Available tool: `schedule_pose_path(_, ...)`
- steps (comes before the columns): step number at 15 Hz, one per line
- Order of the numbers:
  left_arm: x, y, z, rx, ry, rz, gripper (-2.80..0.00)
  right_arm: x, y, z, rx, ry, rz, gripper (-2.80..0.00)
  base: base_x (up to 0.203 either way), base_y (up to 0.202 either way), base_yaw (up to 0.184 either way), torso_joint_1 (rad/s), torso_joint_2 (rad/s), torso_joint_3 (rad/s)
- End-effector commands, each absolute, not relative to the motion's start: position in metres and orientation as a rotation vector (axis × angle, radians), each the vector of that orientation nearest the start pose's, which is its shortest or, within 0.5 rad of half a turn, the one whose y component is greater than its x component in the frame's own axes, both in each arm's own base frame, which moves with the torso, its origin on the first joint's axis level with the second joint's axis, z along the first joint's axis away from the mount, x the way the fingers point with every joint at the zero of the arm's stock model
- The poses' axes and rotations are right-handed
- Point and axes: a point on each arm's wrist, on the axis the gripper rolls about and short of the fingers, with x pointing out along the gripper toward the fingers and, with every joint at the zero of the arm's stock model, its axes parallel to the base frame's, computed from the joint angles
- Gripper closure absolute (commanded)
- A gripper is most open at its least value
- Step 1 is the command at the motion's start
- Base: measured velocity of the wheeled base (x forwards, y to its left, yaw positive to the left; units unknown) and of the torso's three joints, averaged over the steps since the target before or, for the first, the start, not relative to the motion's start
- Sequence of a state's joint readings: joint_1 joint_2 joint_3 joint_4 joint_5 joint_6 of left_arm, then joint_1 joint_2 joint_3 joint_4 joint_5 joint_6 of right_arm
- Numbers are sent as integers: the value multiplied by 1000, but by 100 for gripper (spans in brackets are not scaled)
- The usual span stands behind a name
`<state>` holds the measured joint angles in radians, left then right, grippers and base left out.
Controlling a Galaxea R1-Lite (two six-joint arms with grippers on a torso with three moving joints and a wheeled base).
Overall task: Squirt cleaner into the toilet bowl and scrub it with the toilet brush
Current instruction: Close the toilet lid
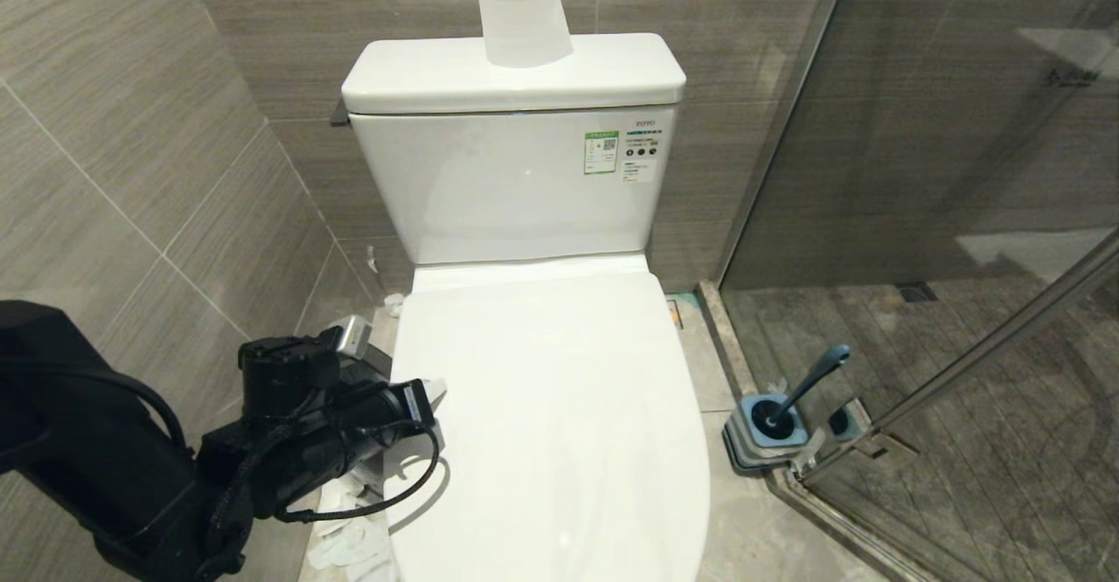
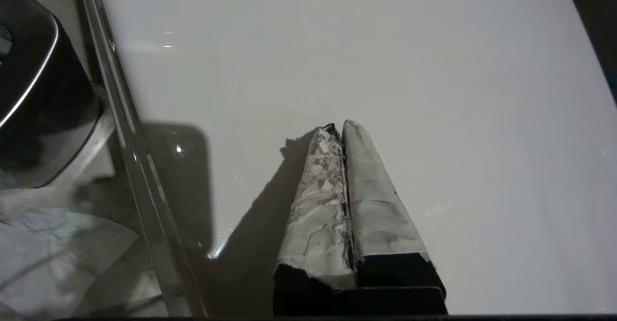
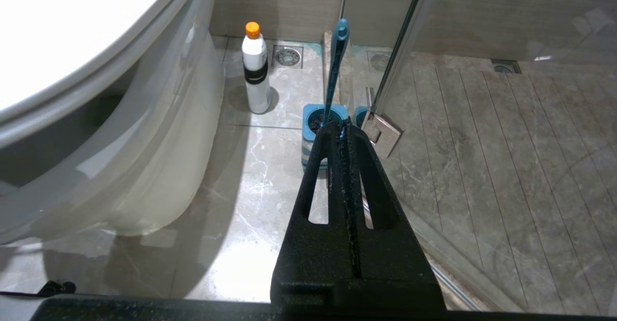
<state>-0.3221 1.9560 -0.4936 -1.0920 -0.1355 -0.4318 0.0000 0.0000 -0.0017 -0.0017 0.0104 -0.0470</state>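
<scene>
Toilet lid (image 1: 551,416) down, bowl hidden; no cleaner visible on ceramic; nothing squirted, nothing scrubbed. Left gripper (image 2: 343,124) closed, empty, over lid's left edge. Right gripper (image 3: 343,126) closed, empty, parked low. Brush (image 1: 809,385) in holder (image 1: 768,438) right of toilet; bottle (image 3: 256,70) on floor.

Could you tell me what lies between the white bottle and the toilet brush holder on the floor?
Nothing: the right wrist view shows bare floor between the white bottle and the holder.

White toilet lid (image 1: 559,407); slate-blue toilet brush (image 1: 813,379); blue-grey striped holder (image 1: 762,442); orange-capped white bottle (image 3: 255,68).
</scene>
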Motion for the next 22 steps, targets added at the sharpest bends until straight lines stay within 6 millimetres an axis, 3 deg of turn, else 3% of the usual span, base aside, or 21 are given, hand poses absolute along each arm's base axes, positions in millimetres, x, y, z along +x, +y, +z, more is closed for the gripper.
schedule_pose_path(1,281,-94,52,-310,522,-355,0,-23,0,76,-49,-2,11,0,0,0,0,0,0,0)
schedule_pose_path(6,278,-93,26,-271,531,-362,0,-23,0,76,-48,-2,11,0,0,0,0,0,0,0)
schedule_pose_path(12,281,-93,23,-268,516,-361,0,-23,0,76,-48,-2,11,0,0,0,0,0,0,0)
schedule_pose_path(15,281,-93,65,-287,376,-388,0,-23,0,76,-48,-2,11,0,0,0,0,0,0,0)
schedule_pose_path(18,276,-89,125,-298,267,-404,0,-23,0,76,-48,-2,11,0,0,0,0,0,0,0)
schedule_pose_path(22,268,-73,202,-291,280,-354,0,-23,0,76,-48,-2,11,0,0,0,0,0,0,0)
